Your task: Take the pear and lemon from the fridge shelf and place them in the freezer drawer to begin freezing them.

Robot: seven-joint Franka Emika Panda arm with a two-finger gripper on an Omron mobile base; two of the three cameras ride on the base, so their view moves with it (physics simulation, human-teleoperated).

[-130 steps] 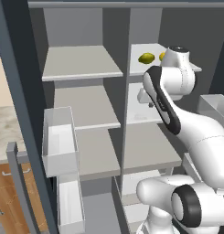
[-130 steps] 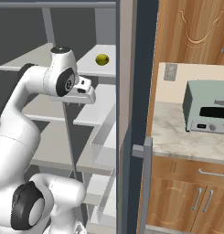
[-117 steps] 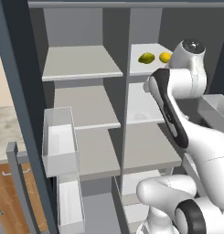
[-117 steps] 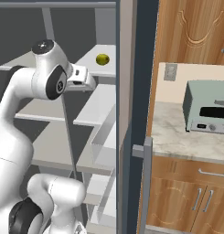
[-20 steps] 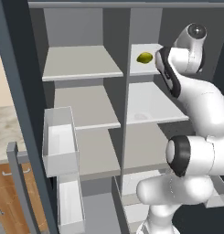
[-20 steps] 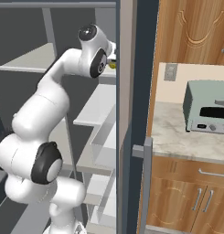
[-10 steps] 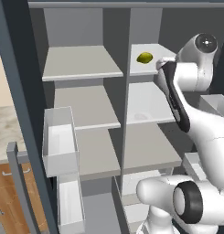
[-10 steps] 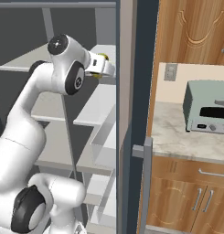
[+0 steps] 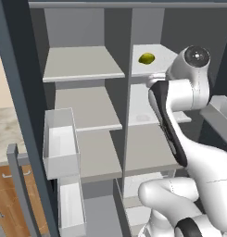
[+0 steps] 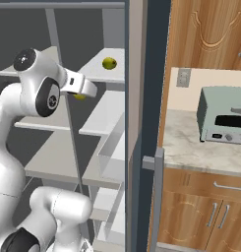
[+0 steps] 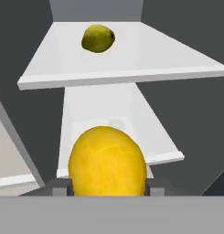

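Observation:
The yellow lemon [image 11: 107,160] fills the bottom of the hand view, with my gripper [image 11: 107,187] shut on it from both sides. In the right base view the gripper [image 10: 86,91] hangs in front of the shelves, the lemon [image 10: 80,97] peeking out under it. The green-yellow pear [image 11: 98,38] lies alone on the top right fridge shelf [image 11: 131,59], above and beyond my hand. It also sits there as the pear [image 9: 146,58] in the left base view and the pear [image 10: 109,63] in the right base view. The freezer drawer is only partly in view.
White bins [image 9: 59,143] hang on the left side of the open fridge. A lower shelf [image 11: 109,132] lies below the held fruit. The fridge door edge [image 10: 136,123] stands to my right, with a counter and toaster oven [image 10: 223,115] beyond it.
My hand has drawn back from the top right shelf and sunk a little, carrying the lemon with it. The pear has stayed where it was.

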